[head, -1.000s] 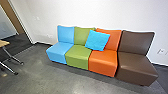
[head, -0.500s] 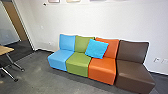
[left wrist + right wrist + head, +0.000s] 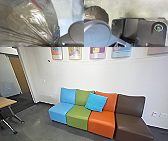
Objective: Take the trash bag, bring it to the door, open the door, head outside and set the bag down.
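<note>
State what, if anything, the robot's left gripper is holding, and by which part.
The left gripper appears to hold the trash bag by its bunched-up plastic, where the folds draw together.

Bright, even light fills the head view, perhaps from overhead, whitening the smooth white wall [image 3: 130, 77] and leaving a soft shadow under the joined blue, green, orange and brown seats [image 3: 77, 119]. The smooth grey floor [image 3: 37, 127] has a dull sheen. In the left wrist view, white glare streaks the glossy, creased grey-brown plastic trash bag [image 3: 31, 23]; the pale surface behind [image 3: 63, 13] looks washed out.
</note>
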